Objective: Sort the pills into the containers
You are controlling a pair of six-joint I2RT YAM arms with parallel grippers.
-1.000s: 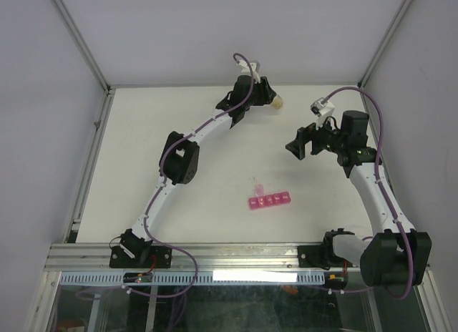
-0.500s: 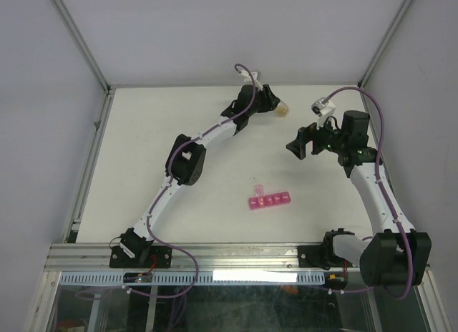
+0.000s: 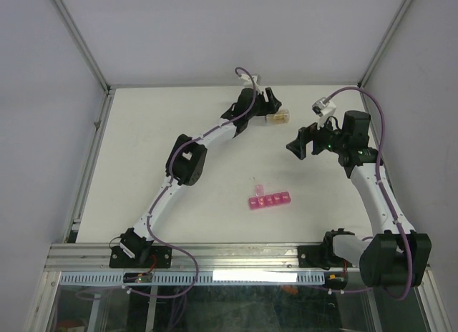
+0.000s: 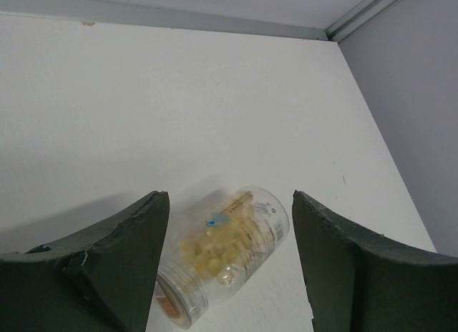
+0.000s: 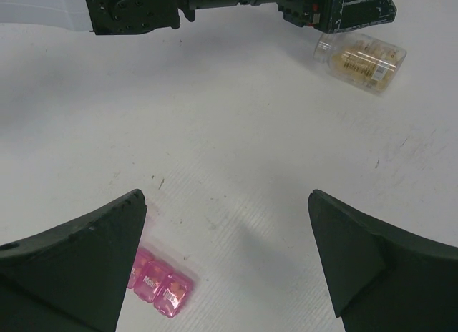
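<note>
The pills show as a pale yellow mass inside a small clear bottle (image 4: 229,250) that lies on its side on the table at the far middle (image 3: 280,118). Its orange cap end points toward the left wrist camera. My left gripper (image 4: 229,199) is open above the bottle. The pink pill organiser (image 3: 270,201) lies near the table's middle front, one lid standing up at its left end. My right gripper (image 5: 227,196) is open and empty, above the table right of the bottle. The organiser (image 5: 157,289) and the bottle (image 5: 361,60) also show in the right wrist view.
The left arm (image 3: 187,157) stretches diagonally across the table from the near left. The back wall and the right wall meet well to the right of the bottle. A metal rail (image 3: 215,255) runs along the near edge.
My left gripper has moved down with the bottle. The bottle now lies on the table below the open jaws. The right arm has barely moved.
</note>
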